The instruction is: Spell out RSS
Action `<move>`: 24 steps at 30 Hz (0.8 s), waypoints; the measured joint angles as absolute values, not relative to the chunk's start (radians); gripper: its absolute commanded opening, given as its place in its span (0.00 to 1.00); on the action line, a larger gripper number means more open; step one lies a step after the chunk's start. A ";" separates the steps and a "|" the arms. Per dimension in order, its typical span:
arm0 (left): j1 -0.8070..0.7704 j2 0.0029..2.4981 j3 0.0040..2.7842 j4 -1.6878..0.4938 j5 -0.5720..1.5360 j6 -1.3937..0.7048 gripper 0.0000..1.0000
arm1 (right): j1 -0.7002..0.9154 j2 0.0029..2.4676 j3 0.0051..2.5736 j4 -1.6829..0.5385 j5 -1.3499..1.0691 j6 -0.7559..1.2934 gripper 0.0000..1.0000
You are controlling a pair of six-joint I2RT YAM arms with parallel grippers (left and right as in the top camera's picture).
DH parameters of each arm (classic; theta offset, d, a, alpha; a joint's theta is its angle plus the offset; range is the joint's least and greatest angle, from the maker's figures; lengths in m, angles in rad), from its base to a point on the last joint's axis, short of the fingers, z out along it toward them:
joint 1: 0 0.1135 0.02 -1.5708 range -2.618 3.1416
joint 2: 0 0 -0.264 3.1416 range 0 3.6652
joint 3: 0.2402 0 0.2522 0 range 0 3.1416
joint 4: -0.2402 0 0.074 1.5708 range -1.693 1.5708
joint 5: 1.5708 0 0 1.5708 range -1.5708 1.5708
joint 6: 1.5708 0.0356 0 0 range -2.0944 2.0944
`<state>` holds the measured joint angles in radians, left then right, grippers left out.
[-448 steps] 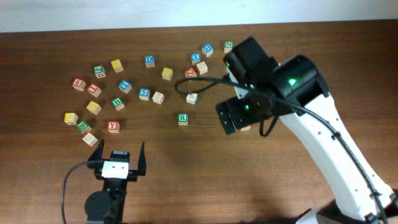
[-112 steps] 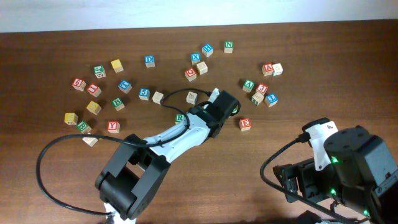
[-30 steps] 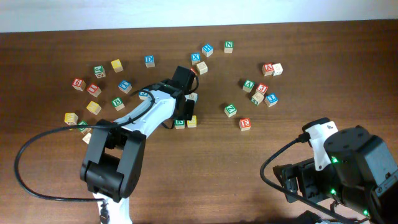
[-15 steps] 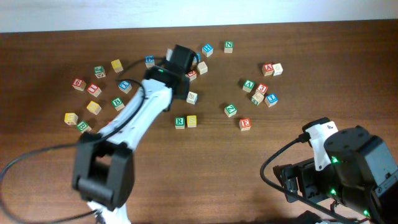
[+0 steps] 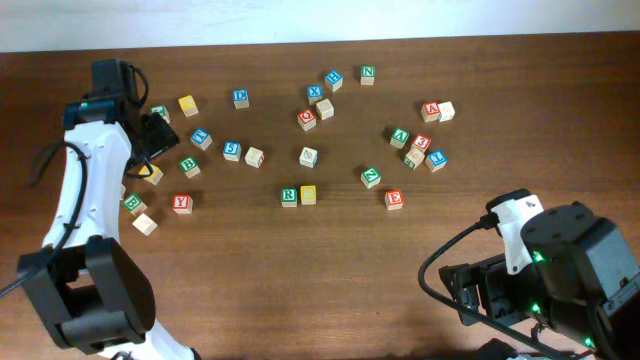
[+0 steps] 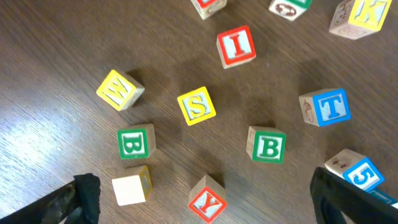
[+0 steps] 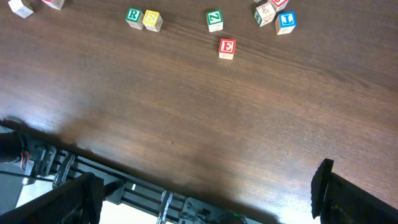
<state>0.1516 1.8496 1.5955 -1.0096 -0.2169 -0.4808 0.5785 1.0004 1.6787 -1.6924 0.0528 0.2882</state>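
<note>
Hanging over S point(image 6: 196, 106) with left tool point(image 6: 205, 193) wide open, empty; could snag neighbouring W point(image 6: 119, 89) or B point(image 6: 135, 142) while closing.

Seen from above, the left gripper point(image 5: 152, 132) covers its own fingertips and part of a green-lettered cube point(image 5: 158, 113) under it. The S cube point(image 5: 153, 174) just past those fingers is partly overlapped by the arm. On the wrist camera both fingers point(image 6: 84, 198) run off the bottom edge, and the right one hides a corner of a blue-lettered cube point(image 6: 356, 173). Farthest ahead of that hand, three cubes point(image 6: 208, 5) are clipped by the top edge. The right gripper point(image 7: 208, 180) shows only finger stubs in the bottom corners. Far ahead to its left, the yellow cube point(image 7: 152, 20) beside the R cube point(image 7: 133, 16) carries a letter too small to be sure of.
</note>
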 measured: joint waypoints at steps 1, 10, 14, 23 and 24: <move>0.152 1.850 1.589 -1.009 -0.213 -0.489 0.99 | 0.579 1.000 1.679 -1.692 0.053 0.289 0.98; 0.151 1.850 1.465 -0.834 -0.221 -0.659 1.00 | 0.579 1.000 1.679 -1.692 0.053 0.288 0.98; 0.151 1.882 1.452 -0.772 -0.221 -0.672 1.00 | 0.579 1.000 1.679 -1.692 0.053 0.288 0.98; 0.151 2.023 1.445 -0.653 -0.221 -0.676 0.91 | 0.579 1.000 1.679 -1.692 0.053 0.289 0.98; 0.151 2.032 1.445 -0.649 -0.221 -0.676 0.90 | 0.579 1.000 1.679 -1.692 0.053 0.289 0.98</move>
<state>0.1513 2.0315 1.4448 -0.6487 -0.2211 -0.6758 0.5785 1.0004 1.6787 -1.6924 0.0528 0.2890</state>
